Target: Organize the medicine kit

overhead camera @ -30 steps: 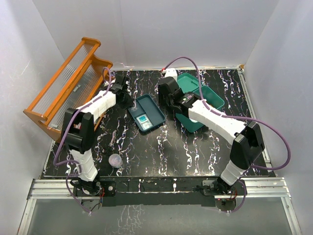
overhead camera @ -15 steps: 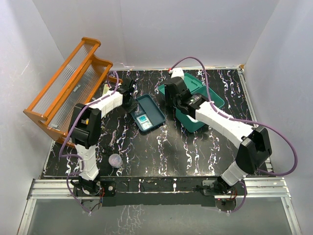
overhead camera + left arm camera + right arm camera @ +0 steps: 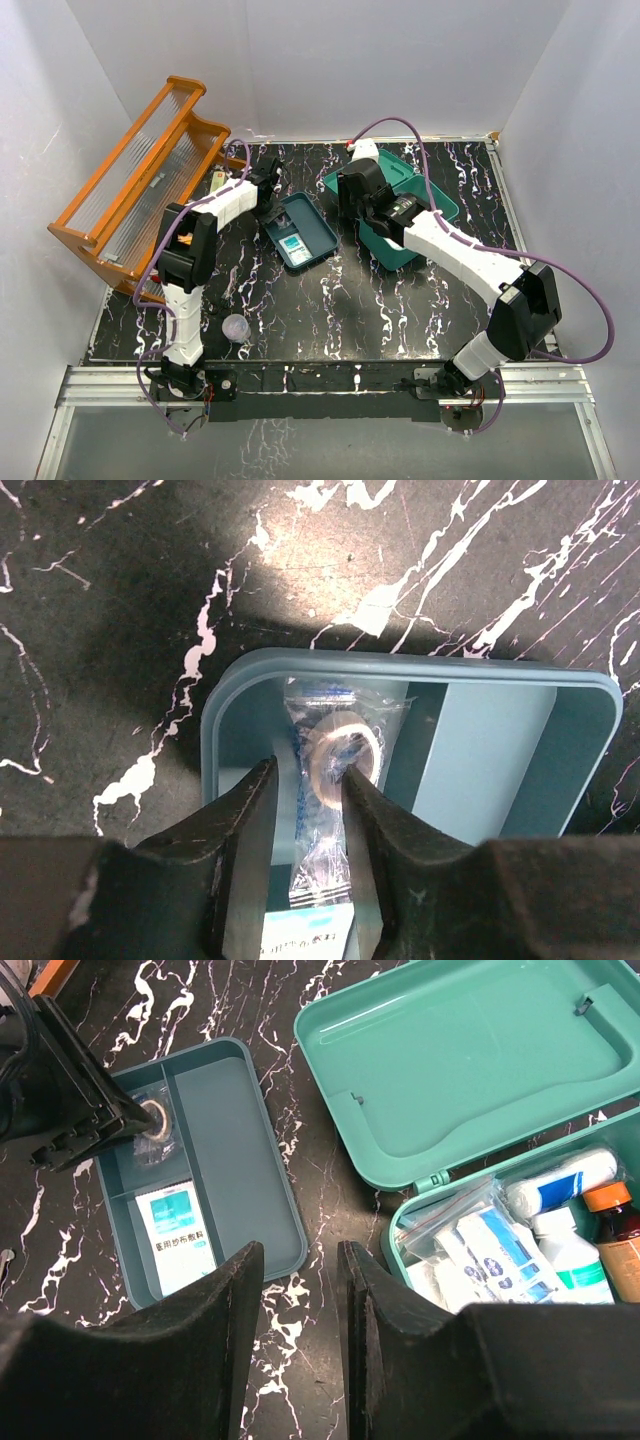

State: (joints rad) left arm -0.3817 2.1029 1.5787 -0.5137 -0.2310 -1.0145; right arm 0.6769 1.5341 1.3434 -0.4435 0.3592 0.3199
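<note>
**Medicine kit** (image 3: 470, 1050): teal-green moulded plastic box with rounded corners. It sits on the right half of the black white-veined counter (image 3: 300, 1120) with its hinged lid laid flat open.
- Handling: judged rigid, smooth and fairly light. Take it by the wall or rim, as the glossy faces look slippery.
- Contents: a gauze roll (image 3: 560, 1185), a brown bottle with an orange cap (image 3: 615, 1220), a white bottle with a green label (image 3: 565, 1250), and a crinkled clear bag of sachets (image 3: 480, 1245).

**Insert tray** (image 3: 225, 1140): matching teal, flat and shallow, divided into compartments. It lies on the counter just left of the lid. It is stiff, and the raised lip is the best hold.
- Corner compartment: a tape roll (image 3: 340, 762) in soft clear film, which is light and slippery.
- Next compartment: a flat white-and-blue plaster sachet (image 3: 178, 1232).

**Left gripper** (image 3: 308, 772): jaws a little apart astride the wrapped roll. Whether they pinch it cannot be told.

**Right gripper** (image 3: 300, 1250): jaws parted and empty, above the bare counter between tray and box.
</note>
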